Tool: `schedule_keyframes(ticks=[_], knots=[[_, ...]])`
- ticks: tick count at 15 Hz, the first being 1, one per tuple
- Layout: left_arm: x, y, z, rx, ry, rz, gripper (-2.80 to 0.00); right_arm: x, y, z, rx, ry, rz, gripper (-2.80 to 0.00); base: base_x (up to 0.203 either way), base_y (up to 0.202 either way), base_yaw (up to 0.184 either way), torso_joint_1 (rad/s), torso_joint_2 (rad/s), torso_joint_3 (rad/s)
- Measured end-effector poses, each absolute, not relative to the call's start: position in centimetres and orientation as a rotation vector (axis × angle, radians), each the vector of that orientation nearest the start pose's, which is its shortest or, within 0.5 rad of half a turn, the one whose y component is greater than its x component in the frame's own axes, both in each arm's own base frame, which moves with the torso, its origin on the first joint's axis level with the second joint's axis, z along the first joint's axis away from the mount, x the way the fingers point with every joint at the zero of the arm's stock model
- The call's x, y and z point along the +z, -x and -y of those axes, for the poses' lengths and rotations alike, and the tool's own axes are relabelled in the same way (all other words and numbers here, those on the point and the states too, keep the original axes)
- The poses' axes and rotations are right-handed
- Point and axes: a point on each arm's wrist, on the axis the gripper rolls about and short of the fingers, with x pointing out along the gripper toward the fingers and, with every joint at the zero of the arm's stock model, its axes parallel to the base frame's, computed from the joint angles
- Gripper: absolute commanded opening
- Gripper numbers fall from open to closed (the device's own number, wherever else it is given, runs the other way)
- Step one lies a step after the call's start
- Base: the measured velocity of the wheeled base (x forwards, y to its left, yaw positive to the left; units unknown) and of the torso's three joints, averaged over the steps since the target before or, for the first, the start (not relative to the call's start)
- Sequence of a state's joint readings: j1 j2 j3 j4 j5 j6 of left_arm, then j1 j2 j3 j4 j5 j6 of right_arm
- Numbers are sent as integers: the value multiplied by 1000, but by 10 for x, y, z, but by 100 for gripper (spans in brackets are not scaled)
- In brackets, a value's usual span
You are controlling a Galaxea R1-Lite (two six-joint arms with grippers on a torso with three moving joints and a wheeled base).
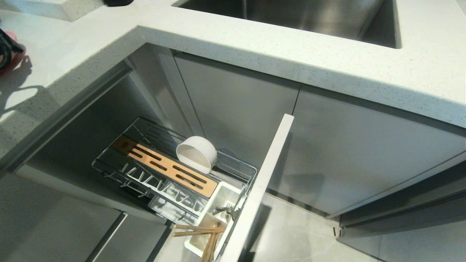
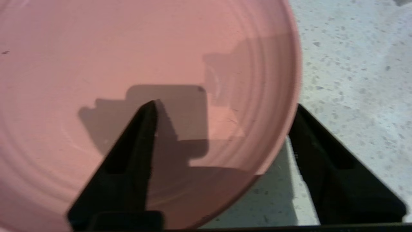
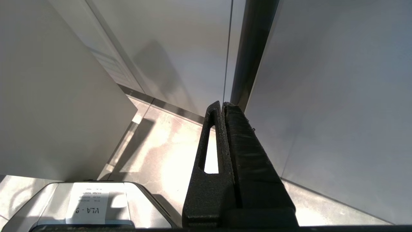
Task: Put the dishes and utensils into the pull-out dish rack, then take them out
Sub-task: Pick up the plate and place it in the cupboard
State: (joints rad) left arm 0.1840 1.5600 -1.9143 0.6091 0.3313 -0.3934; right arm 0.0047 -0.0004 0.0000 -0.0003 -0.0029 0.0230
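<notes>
1. Chopsticks (image 1: 204, 233) lie nearest in the head view, at about 6 o'clock, sticking out of the white caddy (image 1: 222, 203) at the front of the pull-out dish rack (image 1: 174, 171), with what looks like the spoon (image 1: 227, 211) just beside them in the next compartment, though it is hard to be sure at that angle.
2. At the middle of that view the white bowl (image 1: 197, 153) stands on its edge against the far wire side of the rack, next to the slotted wooden strip (image 1: 162, 165).
3. Up on the speckled counter (image 2: 351, 64), the pink plate (image 2: 145, 80) fills the left wrist view; in the head view only a sliver of it shows at 9 o'clock.
4. Spread wide, the left gripper (image 2: 225, 106) straddles the plate's rim, one finger over the inside face and one outside over the counter; neither seems to press it yet, so I would not call it held.
5. To do this grasp well, I would close squarely across the rim, deep enough that the plate cannot pivot, then lift before swinging toward the rack's prongs (image 1: 160, 187).
6. Down by the cabinet doors, the right gripper (image 3: 223, 106) hangs parked, fingers pressed together on nothing.
</notes>
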Motion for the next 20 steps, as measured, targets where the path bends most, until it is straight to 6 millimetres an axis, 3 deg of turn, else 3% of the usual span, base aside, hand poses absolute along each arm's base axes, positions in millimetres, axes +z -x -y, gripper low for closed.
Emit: schedule_keyframes(ticks=[13, 17, 20], knots=[[413, -213, -46, 547, 369, -125, -280, 75, 23, 0, 1, -23, 0, -280, 0, 0, 0, 0, 0, 0], [424, -184, -39, 527, 375, -94, -280, 75, 23, 0, 1, -23, 0, -280, 0, 0, 0, 0, 0, 0], [430, -154, -22, 460, 383, -87, -280, 75, 23, 0, 1, -23, 0, -280, 0, 0, 0, 0, 0, 0]])
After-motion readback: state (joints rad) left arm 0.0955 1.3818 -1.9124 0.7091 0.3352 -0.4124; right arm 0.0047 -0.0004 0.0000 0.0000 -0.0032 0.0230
